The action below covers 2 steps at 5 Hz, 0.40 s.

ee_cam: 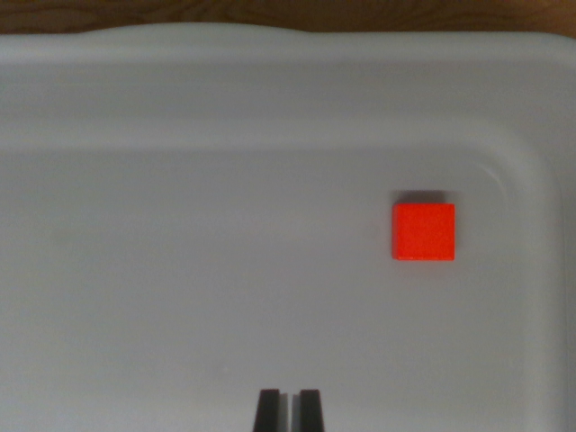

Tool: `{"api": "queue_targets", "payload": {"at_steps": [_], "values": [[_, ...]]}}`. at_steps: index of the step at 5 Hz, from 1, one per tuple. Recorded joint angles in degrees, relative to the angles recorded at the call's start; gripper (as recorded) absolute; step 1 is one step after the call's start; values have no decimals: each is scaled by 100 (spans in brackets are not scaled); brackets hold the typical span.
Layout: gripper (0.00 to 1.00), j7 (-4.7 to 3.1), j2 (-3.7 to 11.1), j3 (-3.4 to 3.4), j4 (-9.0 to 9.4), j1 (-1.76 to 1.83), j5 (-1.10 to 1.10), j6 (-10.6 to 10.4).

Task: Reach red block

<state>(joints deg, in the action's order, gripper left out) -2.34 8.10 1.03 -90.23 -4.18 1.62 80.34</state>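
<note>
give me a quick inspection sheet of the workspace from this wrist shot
surface: white tray with a raised rim and rounded corner, its floor bare apart from the block
job's things: red block lies flat on the tray floor, near the rounded corner at the wrist view's right, untouched
clutter: nothing seen
grippers: gripper at the bottom edge, two dark fingertips close together with a narrow gap, holding nothing, well apart from the block and to its left in the wrist view
cables: nothing seen
surroundings: strip of wooden surface beyond the tray's far rim
</note>
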Motion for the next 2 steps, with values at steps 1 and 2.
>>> {"api": "queue_targets", "payload": {"at_steps": [1, 2], "values": [[0, -60, 251, -31, 25, -60, 0, -236], [0, -60, 251, -31, 25, -60, 0, -236]]}}
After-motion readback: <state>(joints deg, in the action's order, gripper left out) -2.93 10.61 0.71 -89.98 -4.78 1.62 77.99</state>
